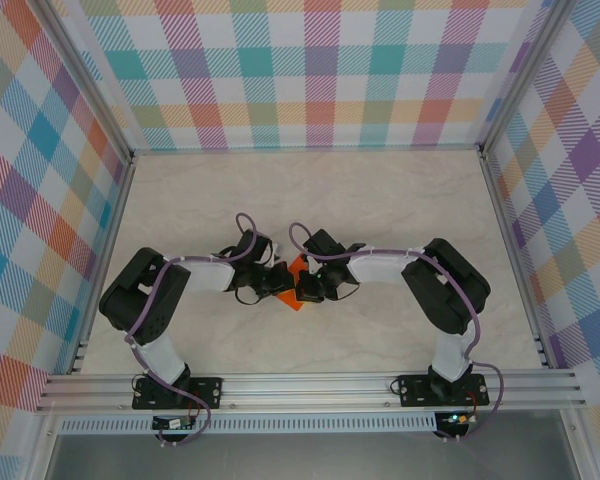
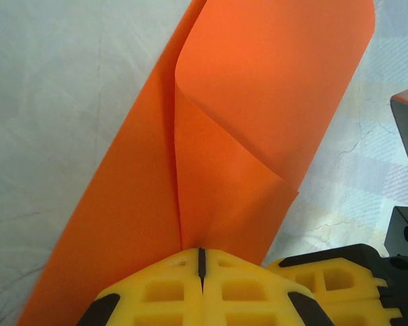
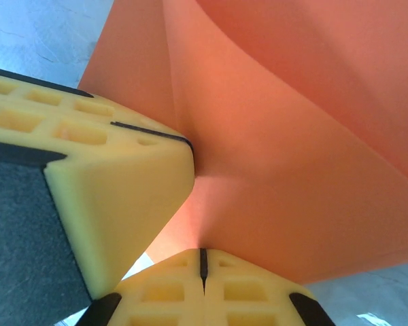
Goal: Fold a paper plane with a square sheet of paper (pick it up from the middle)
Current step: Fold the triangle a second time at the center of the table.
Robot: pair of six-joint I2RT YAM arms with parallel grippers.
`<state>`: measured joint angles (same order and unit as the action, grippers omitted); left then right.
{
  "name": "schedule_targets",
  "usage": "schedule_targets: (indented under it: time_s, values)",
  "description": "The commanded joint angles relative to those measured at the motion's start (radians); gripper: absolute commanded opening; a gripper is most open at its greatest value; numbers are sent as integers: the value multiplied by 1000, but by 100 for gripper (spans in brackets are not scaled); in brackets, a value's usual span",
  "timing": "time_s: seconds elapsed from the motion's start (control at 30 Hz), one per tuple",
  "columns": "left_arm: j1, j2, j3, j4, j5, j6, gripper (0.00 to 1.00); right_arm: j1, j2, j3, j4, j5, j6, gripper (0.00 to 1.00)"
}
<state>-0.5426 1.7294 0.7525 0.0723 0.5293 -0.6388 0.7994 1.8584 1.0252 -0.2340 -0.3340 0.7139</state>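
Note:
The square sheet of paper [image 1: 297, 268] is bright orange and is held down at the table top between the two wrists at the table's middle. In the left wrist view the sheet [image 2: 224, 122] is folded over itself, with one layer curling back at the top. My left gripper [image 2: 200, 257] is shut, and a crease of the sheet runs into its seam. My right gripper [image 3: 202, 263] is shut on the sheet [image 3: 292, 136] from the other side. The two grippers nearly touch: the right fingers [image 2: 330, 278] show beside the left ones, and the left fingers [image 3: 115, 170] crowd the right wrist view.
The pale marbled table [image 1: 380, 200] lies open behind and to both sides of the arms. Plaid walls [image 1: 310, 70] close off the back and sides. An aluminium rail [image 1: 310, 385] runs along the near edge, where both arm bases are bolted.

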Motion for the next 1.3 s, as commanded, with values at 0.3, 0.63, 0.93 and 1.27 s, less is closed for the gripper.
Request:
schedule_targets:
  time_s: [0.3,0.63,0.93,1.27]
  values:
    - [-28,39,0,-57,-54,13,0,6,-36,-11,71,-84,3,4]
    - [-28,25,0,-61,-62,13,0,7,-58,-66,99,-104,0,4]
    - [-28,19,32,-111,-104,52,0,7,-16,-89,-23,-14,-29,4]
    - [12,100,142,-140,-95,157,0,7,21,-149,-122,45,-49,3]
